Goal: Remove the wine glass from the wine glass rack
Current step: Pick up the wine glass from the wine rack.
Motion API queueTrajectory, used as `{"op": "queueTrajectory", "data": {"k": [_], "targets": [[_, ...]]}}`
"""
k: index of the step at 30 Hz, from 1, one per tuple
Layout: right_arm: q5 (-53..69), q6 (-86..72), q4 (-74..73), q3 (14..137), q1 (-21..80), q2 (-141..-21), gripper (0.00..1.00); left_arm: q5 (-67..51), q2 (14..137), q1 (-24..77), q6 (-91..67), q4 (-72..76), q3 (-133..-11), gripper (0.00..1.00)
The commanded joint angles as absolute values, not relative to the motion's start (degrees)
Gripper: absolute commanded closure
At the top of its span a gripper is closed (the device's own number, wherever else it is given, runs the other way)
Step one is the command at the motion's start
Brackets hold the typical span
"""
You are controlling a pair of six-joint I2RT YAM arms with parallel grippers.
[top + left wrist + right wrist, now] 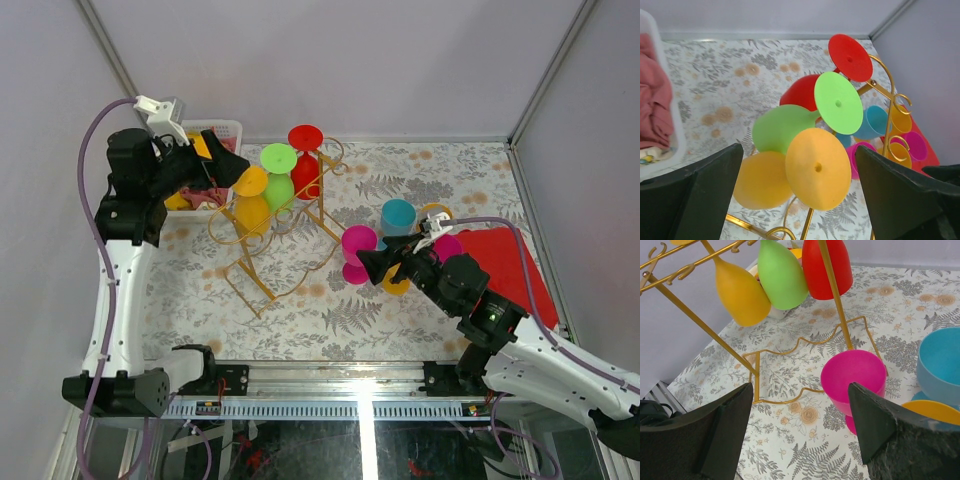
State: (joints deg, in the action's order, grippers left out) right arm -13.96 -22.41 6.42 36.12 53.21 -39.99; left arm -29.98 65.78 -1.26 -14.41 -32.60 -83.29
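The gold wire wine glass rack (262, 278) stands left of centre on the floral cloth. Three plastic wine glasses hang upside down from its rails: orange (252, 205), green (278, 180) and red (305, 165). My left gripper (228, 165) is open at the rack's near end. In the left wrist view its fingers (705, 190) straddle the orange glass's round foot (817, 167) without touching it. My right gripper (368, 262) is open and empty, well above the table beside a magenta glass (357, 245) standing on the cloth. The right wrist view shows that glass (852, 372) and the rack's post (836, 300).
A white plastic basket (222, 128) with pink cloth sits behind the left gripper. A teal glass (398, 215), an orange glass (435, 212) and another magenta one (448, 245) stand right of the rack. A red mat (510, 265) lies at the right. Enclosure walls surround the table.
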Motion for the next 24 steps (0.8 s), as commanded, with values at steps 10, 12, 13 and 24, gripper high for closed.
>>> {"op": "queueTrajectory", "data": {"k": [10,12,13,24], "targets": [[-13.97,-21.31,5.35,38.48,53.08,-39.77,0.16,-41.84,68.14,-5.87,-16.52,-34.08,-83.05,0.32],[-13.87,-21.39,5.12,38.77,53.01,-40.13,0.16,-42.34,68.27,-6.19,-16.23,-34.12,-82.44,0.33],[-13.95,-21.48,5.03,38.88,53.04,-40.35,0.16,-42.47,68.47,-6.33,-16.18,-34.32,-82.32,0.33],[-14.40,-22.37,5.05,39.28,53.08,-40.96,0.10,-45.02,70.76,-6.58,-15.62,-34.97,-81.91,0.47]]}}
